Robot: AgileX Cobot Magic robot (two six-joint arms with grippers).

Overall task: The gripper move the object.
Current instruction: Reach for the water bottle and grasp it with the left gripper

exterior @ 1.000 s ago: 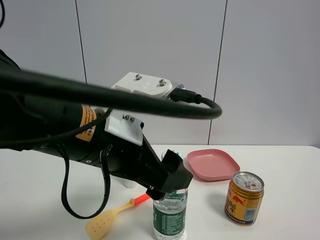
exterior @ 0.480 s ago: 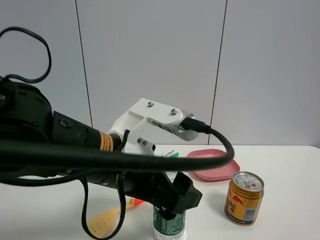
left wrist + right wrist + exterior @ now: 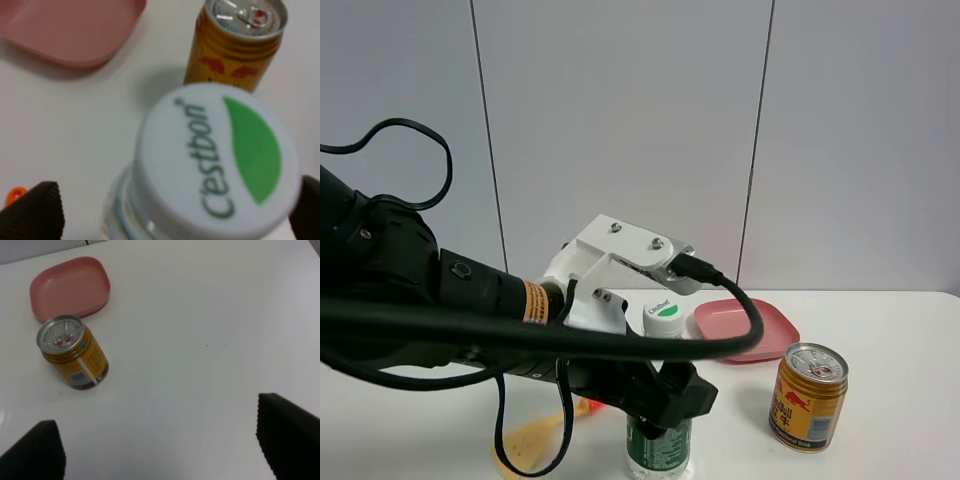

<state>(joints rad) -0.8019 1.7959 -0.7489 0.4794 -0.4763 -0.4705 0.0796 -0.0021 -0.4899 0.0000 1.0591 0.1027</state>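
The clear water bottle stands upright near the table's front edge; its white cap with the green mark [image 3: 664, 318] shows above my left gripper, and its dark green label [image 3: 658, 452] shows below. My left gripper [image 3: 660, 403] is open, with one black jaw on each side of the bottle's shoulder. In the left wrist view the cap [image 3: 215, 160] fills the middle, and the fingertips [image 3: 30, 212] sit at the two lower corners, apart from the bottle. My right gripper [image 3: 160, 450] is open and empty above bare table.
A gold drink can [image 3: 807, 397] stands just right of the bottle and also shows in both wrist views [image 3: 235, 40] [image 3: 73, 352]. A pink plate [image 3: 745, 328] lies behind them. A yellow spatula with an orange handle [image 3: 530, 440] lies left of the bottle, under my left arm.
My left gripper has come down around the bottle, from over its cap to its shoulder, so the cap now shows above the jaws. The bottle, can and plate have not moved.
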